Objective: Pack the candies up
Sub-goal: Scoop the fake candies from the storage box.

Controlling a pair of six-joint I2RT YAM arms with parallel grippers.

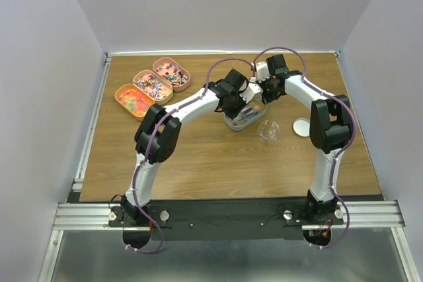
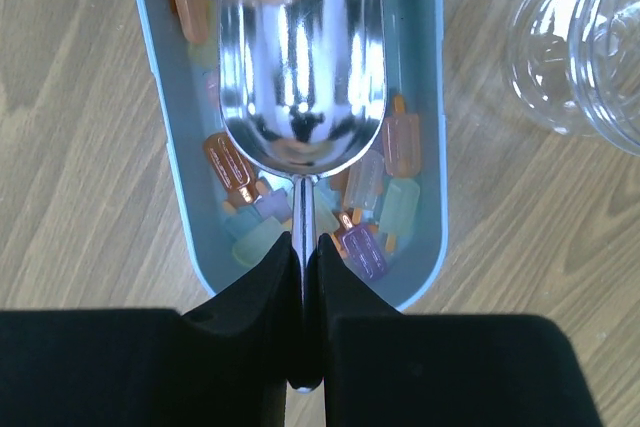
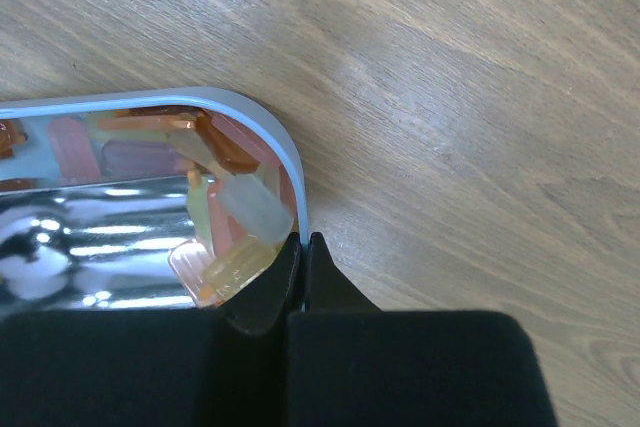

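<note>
The candies [image 2: 385,202] are small ice-lolly shapes in orange, purple and pale green, lying in a light blue oval tin [image 2: 433,147] at mid table [image 1: 239,123]. My left gripper [image 2: 303,243] is shut on the thin handle of the silver scoop [image 2: 300,77], whose bowl lies inside the tin, over the candies. My right gripper [image 3: 303,240] is shut on the blue tin's rim [image 3: 285,152] at its rounded end, with candies [image 3: 245,209] just inside. In the top view the left gripper [image 1: 238,100] and the right gripper [image 1: 258,99] meet over the tin.
Two pink oval tins [image 1: 153,85] and an orange one filled with mixed sweets sit in a row at the back left. A clear plastic cup [image 1: 268,130] [image 2: 585,37] lies just right of the blue tin, and a round lid [image 1: 302,127] lies beyond it.
</note>
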